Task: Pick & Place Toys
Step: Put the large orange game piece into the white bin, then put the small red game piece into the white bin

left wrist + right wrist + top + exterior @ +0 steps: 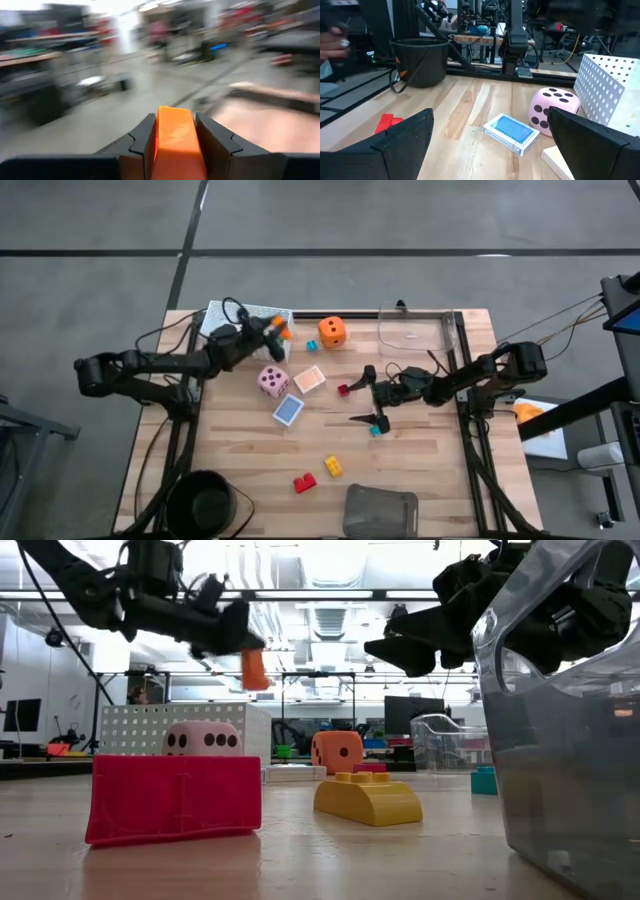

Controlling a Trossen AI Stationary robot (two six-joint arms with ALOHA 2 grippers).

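A: Okay, left pincer [280, 330] first?

B: Clamped on the orange brick [174, 142], held up in the air over the right edge of the white perforated basket [245, 316]. In the left wrist view the brick sits snug between both fingers [145, 140].

A: Right pincer [376, 401]?

B: Spread wide, nothing in it, hanging over the middle of the table [420, 455]. One fingertip is near the small red brick [343, 389], the other near the teal brick [376, 430]. It's too high up to touch either.

A: Other toys?

B: Orange die [332, 331] at the far side, just beside the basket. Pink die [272, 380], peach card [309, 378] and blue card [287, 410] are bunched left of centre; the pink die is near both cards. Yellow brick [332, 466] and a bigger red brick [304, 482] lie close together at the near side.

A: Anything else?

B: Grey tray [380, 511] on the near edge, a clear container [420, 332] in the far right corner, and a black bucket [204, 502] on the table's near left corner.
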